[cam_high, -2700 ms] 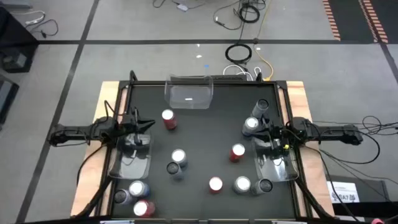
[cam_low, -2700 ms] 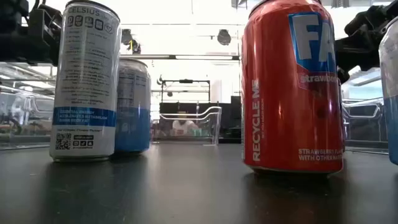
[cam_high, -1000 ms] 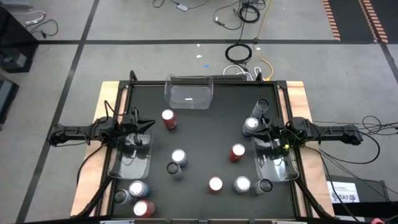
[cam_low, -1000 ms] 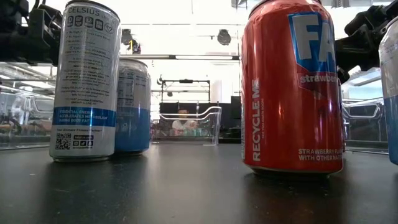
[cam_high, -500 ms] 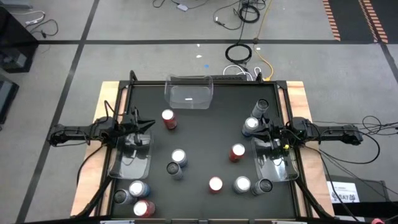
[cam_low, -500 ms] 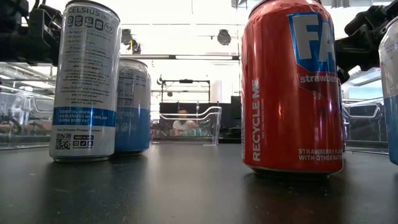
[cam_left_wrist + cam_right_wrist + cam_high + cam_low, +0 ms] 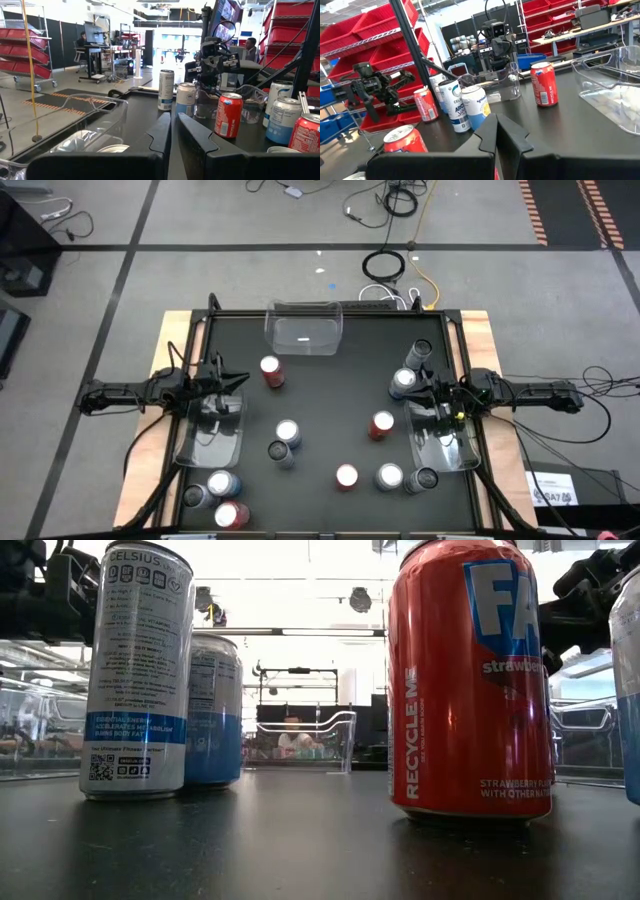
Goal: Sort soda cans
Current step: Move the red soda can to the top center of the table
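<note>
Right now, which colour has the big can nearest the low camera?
Red, with white lettering; the low view shows it best.

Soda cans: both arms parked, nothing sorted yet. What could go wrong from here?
1. Two cans stand almost touching mid-table; a pincer closing on one may well tip the other.
2. The right pincer, shut, sits right beside the can pair at the table's right edge; opening or swinging there could knock them.
3. The corner cluster by the left bin is tight, leaving little finger room. The left pincer waits shut above that bin.
</note>
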Controlling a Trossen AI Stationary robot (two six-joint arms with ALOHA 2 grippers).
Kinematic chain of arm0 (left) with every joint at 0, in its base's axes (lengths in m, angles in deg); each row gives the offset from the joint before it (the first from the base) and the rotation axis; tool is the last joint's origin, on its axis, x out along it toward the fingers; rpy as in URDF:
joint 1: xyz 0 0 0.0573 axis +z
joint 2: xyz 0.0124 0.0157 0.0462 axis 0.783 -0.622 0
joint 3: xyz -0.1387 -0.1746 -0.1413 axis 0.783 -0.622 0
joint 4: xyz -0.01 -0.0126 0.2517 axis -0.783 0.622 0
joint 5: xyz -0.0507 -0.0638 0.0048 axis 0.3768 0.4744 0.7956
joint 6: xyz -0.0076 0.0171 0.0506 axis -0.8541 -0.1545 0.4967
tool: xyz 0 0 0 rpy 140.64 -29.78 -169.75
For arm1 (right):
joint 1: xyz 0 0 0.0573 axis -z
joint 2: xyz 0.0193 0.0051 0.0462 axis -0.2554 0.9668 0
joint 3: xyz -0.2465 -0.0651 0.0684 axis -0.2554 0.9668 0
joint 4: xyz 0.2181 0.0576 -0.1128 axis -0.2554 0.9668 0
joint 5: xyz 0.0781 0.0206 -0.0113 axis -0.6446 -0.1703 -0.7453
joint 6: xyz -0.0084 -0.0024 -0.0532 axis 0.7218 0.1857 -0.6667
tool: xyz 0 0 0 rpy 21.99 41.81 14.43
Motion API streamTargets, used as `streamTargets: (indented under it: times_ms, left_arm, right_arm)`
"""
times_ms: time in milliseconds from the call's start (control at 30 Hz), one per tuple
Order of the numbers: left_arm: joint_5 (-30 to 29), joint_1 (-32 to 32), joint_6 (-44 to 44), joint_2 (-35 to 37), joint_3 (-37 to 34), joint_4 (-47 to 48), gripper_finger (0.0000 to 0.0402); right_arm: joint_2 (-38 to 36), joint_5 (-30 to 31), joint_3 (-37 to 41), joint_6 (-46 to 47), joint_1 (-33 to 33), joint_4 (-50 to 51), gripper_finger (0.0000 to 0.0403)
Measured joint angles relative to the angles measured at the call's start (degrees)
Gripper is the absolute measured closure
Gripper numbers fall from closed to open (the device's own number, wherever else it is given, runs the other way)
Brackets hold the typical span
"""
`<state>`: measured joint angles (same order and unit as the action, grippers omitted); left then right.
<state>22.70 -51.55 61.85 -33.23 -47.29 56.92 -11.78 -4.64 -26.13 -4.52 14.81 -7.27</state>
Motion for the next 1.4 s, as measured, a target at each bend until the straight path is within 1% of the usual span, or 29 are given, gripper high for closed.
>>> streamTargets:
  times_ms: [100,267,467,633,733,867,1067,1167,1267,1333,1400]
  left_arm:
    - [0.01,-0.02,0.0,0.0,0.01,0.0,0.0359]
    - [0.01,0.0,0.0,0.0,-0.01,-0.02,0.0359]
    - [0.0,-0.01,0.0,0.0,0.0,-0.02,0.0359]
    - [-0.01,0.0,0.0,0.0,0.01,0.0,0.0359]
    - [0.01,0.0,0.0,0.0,0.01,0.0,0.0359]
    - [0.01,0.0,0.0,0.0,0.01,0.0,0.0359]
    - [0.0,-0.01,0.0,0.0,0.0,-0.02,0.0359]
    - [0.01,0.0,0.0,0.0,-0.01,0.0,0.0359]
    - [0.01,0.0,0.0,0.0,-0.01,-0.01,0.0359]
    - [-0.01,-0.02,0.0,0.0,0.01,-0.02,0.0359]
    - [-0.01,0.0,0.0,0.0,-0.01,0.0,0.0359]
  right_arm:
    - [0.0,0.13,0.0,0.04,0.0,-0.1,0.0403]
    - [0.0,2.41,0.0,0.04,0.02,-0.37,0.0403]
    - [-0.01,3.13,0.0,-0.14,0.0,-0.39,0.0403]
    - [0.0,3.17,0.0,3.8,0.02,-0.29,0.0403]
    - [0.0,3.32,0.02,4.1,-0.01,-1.16,0.0403]
    - [-0.02,6.31,0.02,3.93,0.0,-6.37,0.0403]
    - [0.26,11.42,0.02,2.03,0.0,-7.64,0.0403]
    - [1.34,13.39,-0.49,-0.72,-0.01,-10.59,0.0403]
    - [3.76,17.23,-3.92,-5.98,-0.01,-13.01,0.0403]
    - [6.32,21.64,-7.83,-8.3,0.01,-12.96,0.0403]
    - [9.74,24.7,-12.61,-10.75,0.03,-12.44,0.0403]
